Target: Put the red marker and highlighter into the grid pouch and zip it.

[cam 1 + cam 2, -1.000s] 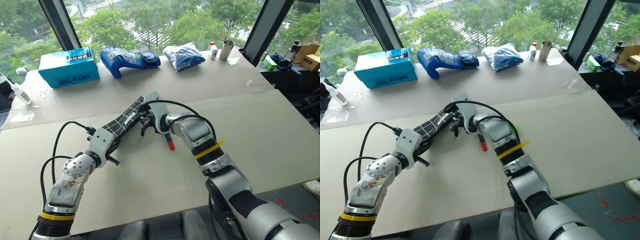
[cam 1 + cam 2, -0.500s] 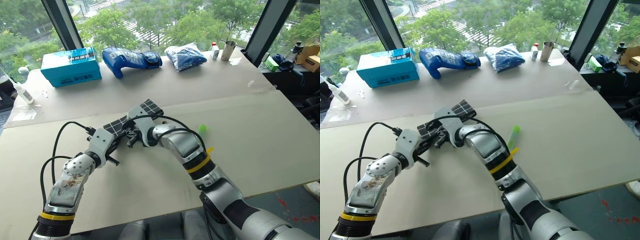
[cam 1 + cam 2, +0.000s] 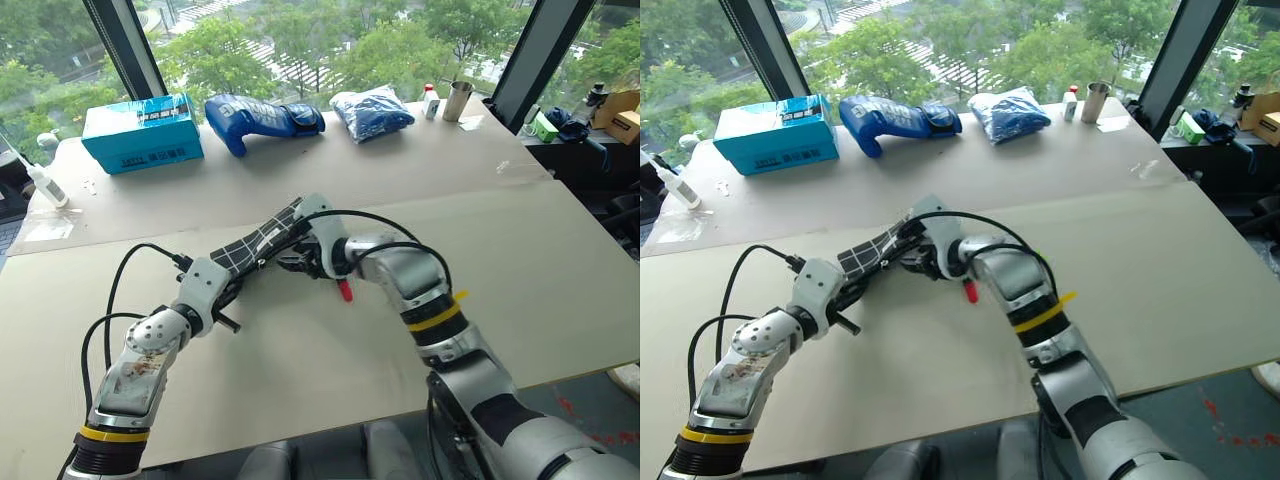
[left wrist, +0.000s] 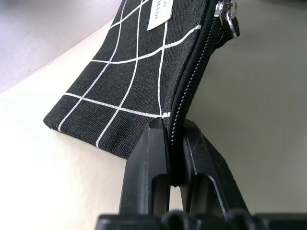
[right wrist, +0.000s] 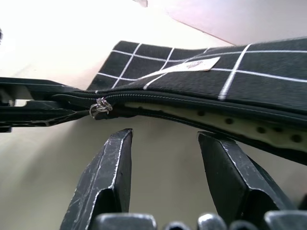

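**Inspector:** State the condition of the flat black fabric grid pouch with thin white lines (image 3: 262, 240).

**Assistant:** It is held off the beige surface (image 3: 520, 250), tilted, between the two arms. A small white label (image 5: 200, 64) sits on its side. The zipper runs along one edge, and the metal slider (image 5: 100, 107) sits partway along it. On one side of the slider the teeth are closed; on the other the edge gapes, showing a pale dotted lining.

**Inspector:** The hands?

**Assistant:** The left hand (image 4: 173, 158) has its two black fingers pressed together on the pouch's zipper edge at one corner. The right hand (image 5: 165, 172) has its fingers spread, just beside the zipper edge near the slider, gripping nothing.

**Inspector:** Other task items?

**Assistant:** The red end of the slim marker (image 3: 344, 291) shows on the surface just below the right hand.

**Inspector:** Surroundings?

**Assistant:** At the far edge, by the window: a teal cardboard box (image 3: 140, 132), a blue padded glove (image 3: 258, 117), a blue bagged bundle (image 3: 371, 111) and a metal cup (image 3: 455, 100).
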Controlling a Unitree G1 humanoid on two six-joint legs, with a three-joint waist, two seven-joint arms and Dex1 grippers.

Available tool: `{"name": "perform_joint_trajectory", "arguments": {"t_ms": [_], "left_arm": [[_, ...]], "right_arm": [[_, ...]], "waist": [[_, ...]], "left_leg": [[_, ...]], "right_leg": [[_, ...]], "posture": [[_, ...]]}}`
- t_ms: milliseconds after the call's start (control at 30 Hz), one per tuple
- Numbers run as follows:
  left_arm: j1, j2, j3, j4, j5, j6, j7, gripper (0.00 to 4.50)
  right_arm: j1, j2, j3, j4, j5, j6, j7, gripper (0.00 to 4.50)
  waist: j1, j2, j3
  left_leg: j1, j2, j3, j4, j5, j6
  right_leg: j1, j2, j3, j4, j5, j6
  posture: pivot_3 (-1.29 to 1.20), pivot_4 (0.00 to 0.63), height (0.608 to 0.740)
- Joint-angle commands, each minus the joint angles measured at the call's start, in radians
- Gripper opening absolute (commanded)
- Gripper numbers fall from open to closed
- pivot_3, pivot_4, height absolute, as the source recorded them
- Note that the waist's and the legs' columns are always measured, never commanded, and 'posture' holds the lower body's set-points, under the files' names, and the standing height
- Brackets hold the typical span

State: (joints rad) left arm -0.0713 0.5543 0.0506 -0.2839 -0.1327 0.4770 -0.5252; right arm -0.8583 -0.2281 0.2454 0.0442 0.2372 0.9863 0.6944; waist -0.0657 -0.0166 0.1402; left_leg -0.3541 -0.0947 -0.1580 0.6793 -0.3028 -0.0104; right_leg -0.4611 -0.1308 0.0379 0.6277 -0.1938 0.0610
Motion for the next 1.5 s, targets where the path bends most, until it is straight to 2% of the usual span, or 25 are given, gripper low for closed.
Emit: {"name": "perform_joint_trajectory", "arguments": {"t_ms": [33,200,333,433,567,900,1100,1300,1500], "left_arm": [[0.015,0.057,0.091,-0.023,-0.037,-0.049,-0.052,0.00],[0.035,0.134,0.175,-0.039,-0.147,-0.063,-0.194,0.00],[0.041,0.188,0.194,-0.015,-0.180,-0.049,-0.260,0.00],[0.056,0.222,0.177,-0.022,-0.180,-0.025,-0.288,0.00],[0.051,0.230,0.155,-0.035,-0.137,0.051,-0.223,0.00],[0.024,0.201,0.081,-0.130,-0.131,0.176,-0.137,0.00],[0.020,0.184,0.082,-0.146,-0.150,0.206,-0.117,0.00],[0.020,0.168,0.088,-0.163,-0.163,0.227,-0.102,0.00],[0.025,0.146,0.077,-0.171,-0.155,0.228,-0.086,0.00]], "right_arm": [[0.026,-0.146,-0.104,-0.148,0.088,0.042,0.098,2.47],[0.090,-0.325,-0.171,-0.169,0.067,0.093,0.062,2.47],[0.138,-0.389,-0.183,-0.132,-0.014,0.127,-0.063,2.47],[0.149,-0.373,-0.207,-0.129,-0.049,0.193,-0.167,2.47],[0.180,-0.319,-0.248,-0.244,-0.059,0.323,-0.274,2.47],[0.195,-0.182,-0.333,-0.370,-0.066,0.550,-0.412,2.47],[0.226,-0.142,-0.304,-0.403,-0.063,0.597,-0.454,2.47],[0.253,-0.055,-0.280,-0.389,-0.072,0.602,-0.504,2.47],[0.260,-0.060,-0.236,-0.360,-0.077,0.567,-0.523,2.47]], "waist": [[0.006,0.000,0.000],[0.015,0.000,0.000],[0.024,0.000,0.000],[0.025,0.000,0.000],[0.025,0.000,0.000],[0.031,0.000,0.000],[0.030,0.000,0.000],[0.028,-0.001,0.000],[0.029,-0.001,0.000]], "left_leg": [[0.000,0.000,0.000,0.000,0.000,0.000],[0.001,0.000,0.003,0.000,-0.001,0.002],[0.001,0.000,0.008,0.000,-0.003,0.005],[0.001,0.000,0.010,0.001,-0.003,0.005],[0.001,0.001,0.011,0.000,-0.003,0.005],[0.001,0.001,0.009,0.001,-0.003,0.005],[0.001,0.001,0.009,0.001,-0.002,0.004],[0.001,0.001,0.010,0.001,-0.002,0.004],[0.001,0.001,0.010,0.001,-0.001,0.002]], "right_leg": [[0.000,0.000,0.000,-0.001,0.000,0.000],[0.001,0.000,0.000,-0.003,0.000,0.000],[0.001,0.000,0.000,-0.003,0.000,0.000],[0.001,0.000,0.001,-0.004,0.000,0.000],[0.001,0.000,0.001,-0.004,0.000,-0.001],[0.001,0.000,0.001,-0.003,0.000,-0.001],[0.001,0.000,0.001,-0.003,0.001,-0.001],[0.002,0.000,0.001,-0.003,0.000,-0.001],[0.002,0.000,0.001,-0.003,0.001,-0.001]], "posture": [[0.00,0.150,0.740],[0.00,0.150,0.740],[0.00,0.150,0.740],[0.00,0.150,0.740],[0.00,0.150,0.740],[0.00,0.150,0.740],[0.00,0.150,0.740],[0.00,0.150,0.740],[0.00,0.150,0.740]]}}
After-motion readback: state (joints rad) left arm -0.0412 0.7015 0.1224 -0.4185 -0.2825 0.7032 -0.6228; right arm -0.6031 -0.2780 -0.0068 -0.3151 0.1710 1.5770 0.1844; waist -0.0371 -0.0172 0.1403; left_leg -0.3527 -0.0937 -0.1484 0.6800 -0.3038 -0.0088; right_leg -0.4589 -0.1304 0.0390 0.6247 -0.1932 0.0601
